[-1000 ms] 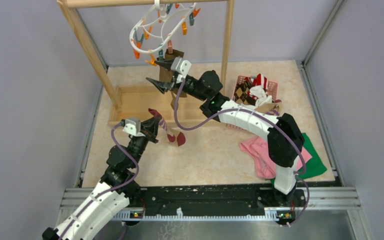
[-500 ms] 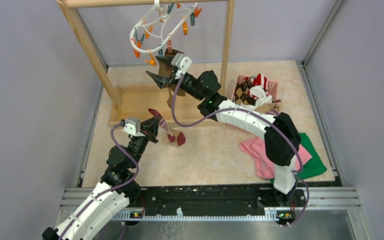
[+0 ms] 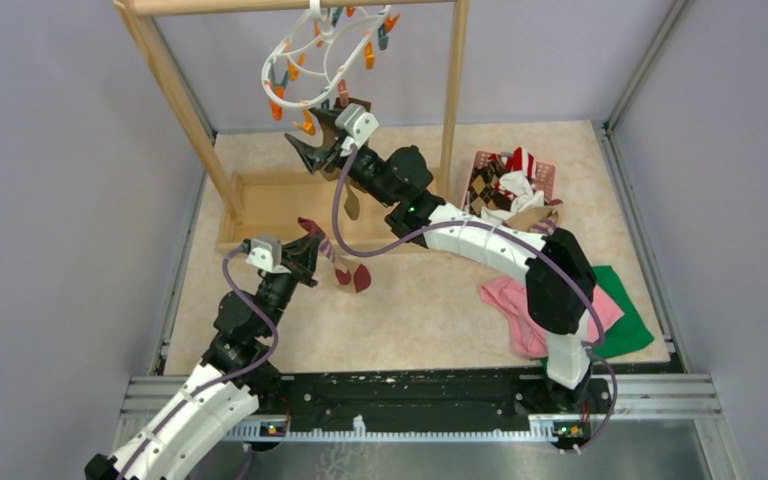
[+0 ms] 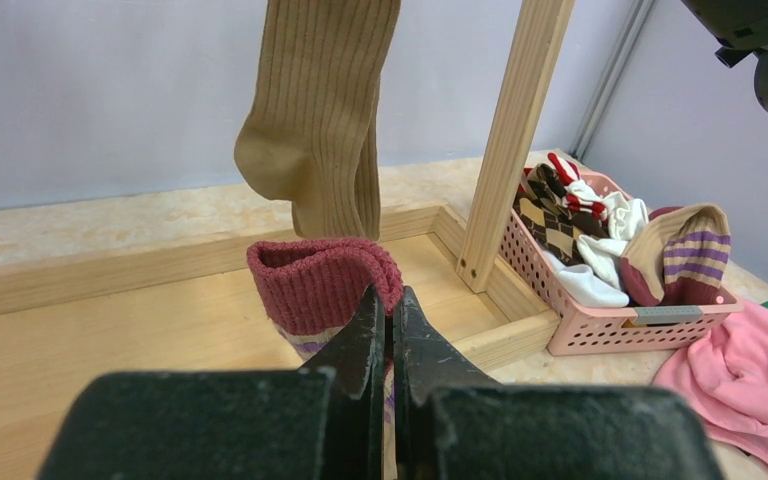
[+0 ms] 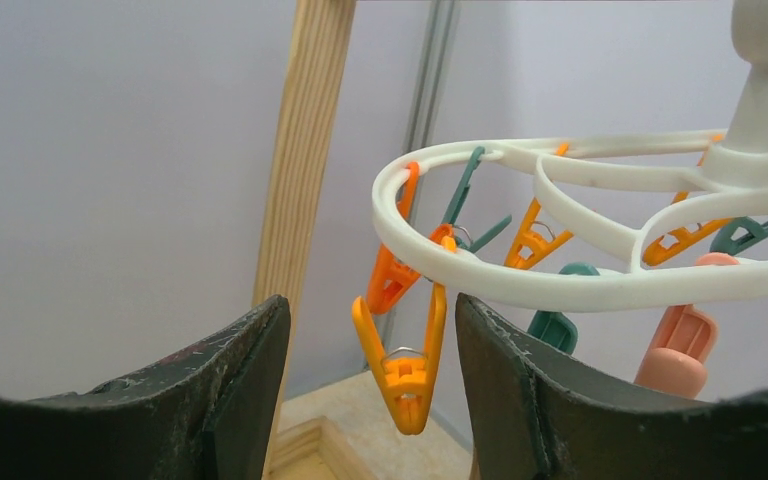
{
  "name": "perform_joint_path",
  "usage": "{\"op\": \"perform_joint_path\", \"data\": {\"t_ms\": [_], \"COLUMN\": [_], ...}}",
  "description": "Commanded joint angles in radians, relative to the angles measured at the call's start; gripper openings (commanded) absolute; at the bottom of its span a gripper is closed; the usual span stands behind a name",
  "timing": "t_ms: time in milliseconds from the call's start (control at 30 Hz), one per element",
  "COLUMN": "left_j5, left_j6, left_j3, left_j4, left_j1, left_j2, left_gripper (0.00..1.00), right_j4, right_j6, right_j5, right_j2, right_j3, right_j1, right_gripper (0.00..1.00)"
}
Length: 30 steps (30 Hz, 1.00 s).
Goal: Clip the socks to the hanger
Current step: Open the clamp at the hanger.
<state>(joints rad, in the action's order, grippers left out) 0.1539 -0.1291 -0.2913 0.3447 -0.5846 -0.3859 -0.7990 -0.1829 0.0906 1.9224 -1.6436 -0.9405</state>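
Beige surface (image 3: 410,300), grey walls, top view: hanger (image 3: 325,55) hangs off wooden rack (image 3: 175,95), R end effector (image 3: 310,140) just under it, L end effector (image 3: 310,245) holding striped sock (image 3: 340,265); L wrist: jaws pinched on its maroon cuff, olive sock (image 4: 320,110) hanging behind; R wrist: jaws wide, orange clip (image 5: 400,360) between them.

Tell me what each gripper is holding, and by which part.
Left gripper pinches the striped sock by its maroon cuff. Right gripper holds nothing; its open jaws flank an orange clip.
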Motion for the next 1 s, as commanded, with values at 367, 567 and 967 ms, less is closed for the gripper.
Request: {"op": "perform_joint_path", "data": {"t_ms": [367,567,967], "left_j5": [-0.018,-0.019,-0.022], "left_j6": [-0.015,-0.017,-0.018], "left_j3": [0.001,0.003,0.003], "left_j4": [0.062,0.065,0.067], "left_j1": [-0.005,-0.005,-0.006], "left_j2": [0.016,0.015,0.015], "left_gripper": [0.0,0.0,0.0], "right_j4": [0.086,0.095,0.028], "right_j6": [-0.039,-0.059,-0.134], "right_j5": [-0.109,-0.124,-0.215], "right_j2": [0.038,0.046,0.07], "right_j3": [-0.133,-0.142,-0.143], "right_j1": [-0.024,-0.032,-0.052], "right_gripper": [0.58,0.56,0.55]}}
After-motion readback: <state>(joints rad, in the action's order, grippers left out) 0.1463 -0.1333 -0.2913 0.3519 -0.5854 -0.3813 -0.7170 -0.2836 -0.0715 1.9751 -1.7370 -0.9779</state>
